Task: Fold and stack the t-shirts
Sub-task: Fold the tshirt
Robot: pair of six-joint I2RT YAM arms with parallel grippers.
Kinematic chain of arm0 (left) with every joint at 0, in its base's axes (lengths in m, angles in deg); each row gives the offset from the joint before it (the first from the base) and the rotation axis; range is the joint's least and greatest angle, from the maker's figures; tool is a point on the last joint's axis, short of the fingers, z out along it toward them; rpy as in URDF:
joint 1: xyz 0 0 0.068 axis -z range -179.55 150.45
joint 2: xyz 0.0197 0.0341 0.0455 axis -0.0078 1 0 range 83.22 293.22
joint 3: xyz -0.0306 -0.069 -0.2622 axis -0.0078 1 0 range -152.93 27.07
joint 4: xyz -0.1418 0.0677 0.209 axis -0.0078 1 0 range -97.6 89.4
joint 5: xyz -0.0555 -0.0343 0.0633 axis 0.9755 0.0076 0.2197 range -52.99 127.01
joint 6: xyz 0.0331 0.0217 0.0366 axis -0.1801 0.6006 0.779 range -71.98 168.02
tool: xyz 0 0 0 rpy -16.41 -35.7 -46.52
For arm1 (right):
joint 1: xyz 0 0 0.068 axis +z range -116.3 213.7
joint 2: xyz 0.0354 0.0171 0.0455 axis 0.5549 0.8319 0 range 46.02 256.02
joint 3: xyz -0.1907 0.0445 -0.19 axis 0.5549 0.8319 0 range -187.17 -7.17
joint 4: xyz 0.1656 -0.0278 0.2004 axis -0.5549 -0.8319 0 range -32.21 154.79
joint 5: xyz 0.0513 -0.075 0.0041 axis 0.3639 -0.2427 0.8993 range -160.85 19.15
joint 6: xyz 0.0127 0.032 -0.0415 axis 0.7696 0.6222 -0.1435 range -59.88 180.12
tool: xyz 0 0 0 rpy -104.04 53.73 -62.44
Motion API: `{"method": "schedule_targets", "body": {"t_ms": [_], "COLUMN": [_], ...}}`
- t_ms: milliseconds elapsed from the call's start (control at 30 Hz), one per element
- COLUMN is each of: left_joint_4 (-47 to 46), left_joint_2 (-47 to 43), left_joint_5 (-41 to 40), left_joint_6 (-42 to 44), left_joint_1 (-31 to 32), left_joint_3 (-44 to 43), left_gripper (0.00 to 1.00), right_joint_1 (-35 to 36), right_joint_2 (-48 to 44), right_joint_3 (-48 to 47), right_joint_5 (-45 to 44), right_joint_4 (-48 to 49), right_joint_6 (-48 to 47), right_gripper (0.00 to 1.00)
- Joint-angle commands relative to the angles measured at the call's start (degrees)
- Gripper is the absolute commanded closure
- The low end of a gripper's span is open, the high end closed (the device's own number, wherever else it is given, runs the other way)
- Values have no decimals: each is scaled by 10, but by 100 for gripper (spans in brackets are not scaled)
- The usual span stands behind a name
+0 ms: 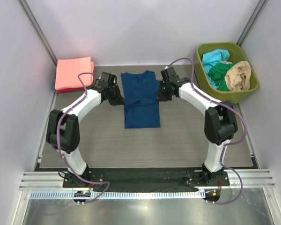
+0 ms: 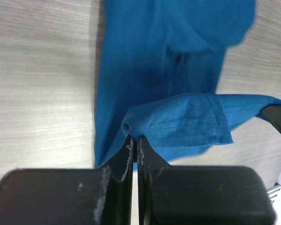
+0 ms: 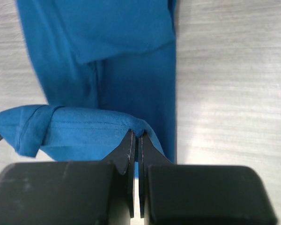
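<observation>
A navy blue t-shirt (image 1: 140,101) lies lengthwise in the middle of the table, its sides folded in. My left gripper (image 1: 118,98) is shut on the shirt's left edge, pinching a fold of blue cloth (image 2: 178,124) lifted off the table. My right gripper (image 1: 162,93) is shut on the shirt's right edge, pinching a raised fold (image 3: 84,129). A folded salmon-pink shirt (image 1: 74,72) lies on a red one (image 1: 65,89) at the far left. Cyan (image 1: 214,58), green (image 1: 220,72) and tan (image 1: 239,75) shirts lie crumpled in a green bin. No print shows on the navy shirt.
The olive-green bin (image 1: 253,89) stands at the back right corner. Grey walls close the table at the back and both sides. Bare wood-grain table (image 1: 145,145) lies in front of the navy shirt.
</observation>
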Motion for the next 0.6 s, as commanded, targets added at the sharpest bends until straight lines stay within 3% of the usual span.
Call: {"method": "schedule_targets", "body": {"t_ms": [0,167,233,267,333,367,433,533,567], "left_joint_4": [0,39,75,110,147,200,240,229,199], "left_joint_2": [46,139,164,196,229,256,266,206,179], "left_joint_5": [46,67,66,64,49,50,56,57,59], "left_joint_6": [40,49,54,62,69,74,85,88,85], "left_joint_1": [-20,-35,-46,-49,-60,-63,-63,-57,-56], "left_joint_3": [-61,-139,-202,-231,-335,-374,-463,-407,-372], "left_gripper": [100,93,84,74,60,54,46,42,41], "right_joint_1": [-13,-33,-44,-56,-70,-79,-83,-81,-81], "right_joint_2": [30,110,140,173,205,232,228,156,134], "right_joint_3": [-53,-107,-159,-182,-285,-354,-388,-304,-224], "right_joint_5": [23,45,71,80,84,84,79,80,89], "right_joint_4": [-1,0,-5,-8,-51,-92,-116,-93,-62], "right_joint_6": [-21,-26,-26,-27,-28,-32,-37,-44,-44], "right_gripper": [99,95,75,53,35,34,32,30,29]}}
